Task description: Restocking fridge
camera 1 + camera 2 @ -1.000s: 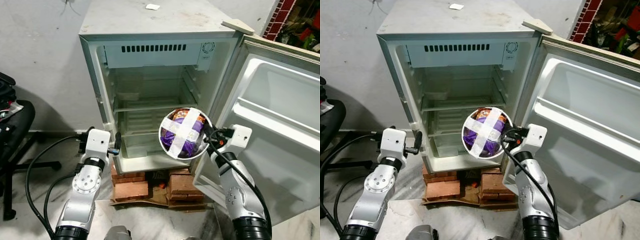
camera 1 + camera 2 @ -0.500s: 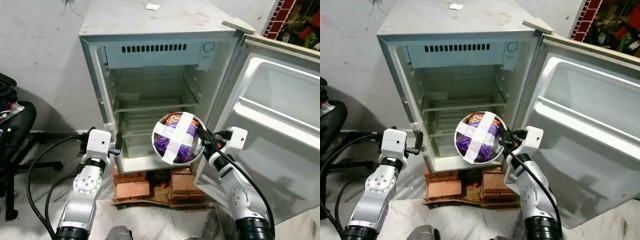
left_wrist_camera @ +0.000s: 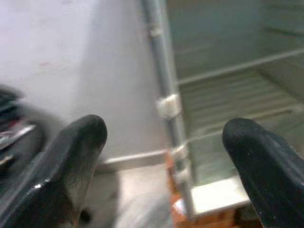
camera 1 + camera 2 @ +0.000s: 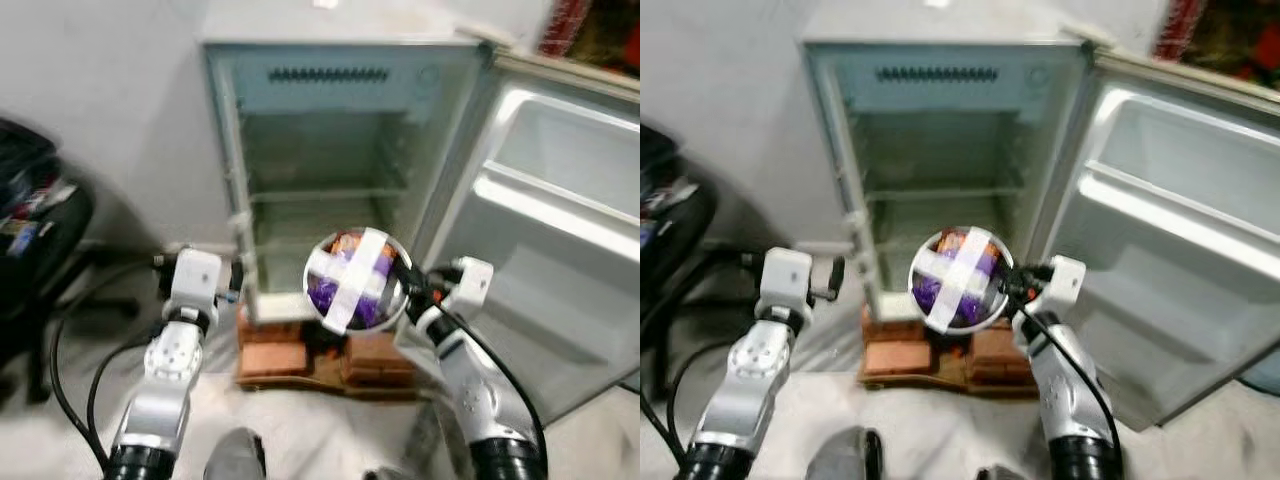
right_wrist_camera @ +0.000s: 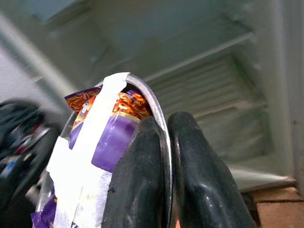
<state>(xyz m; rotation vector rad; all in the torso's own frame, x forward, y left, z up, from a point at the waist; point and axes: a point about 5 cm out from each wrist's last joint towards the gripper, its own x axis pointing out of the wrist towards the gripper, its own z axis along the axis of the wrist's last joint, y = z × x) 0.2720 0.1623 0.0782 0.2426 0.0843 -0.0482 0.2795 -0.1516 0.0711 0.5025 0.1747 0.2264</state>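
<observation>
While your right gripper (image 5: 164, 156) pinches only the bowl (image 4: 355, 280) rim, at 6 o'clock of the open fridge (image 4: 330, 190), bowl could tip, snacks spill; left gripper (image 3: 166, 166) jaws wide, idle.

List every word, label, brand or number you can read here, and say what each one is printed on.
No text can be read.
Snack packets in the taped bowl held by the right gripper: orange and purple print, too blurred to read.
Fridge: round dial at the top right of the interior, markings too blurred.
</observation>
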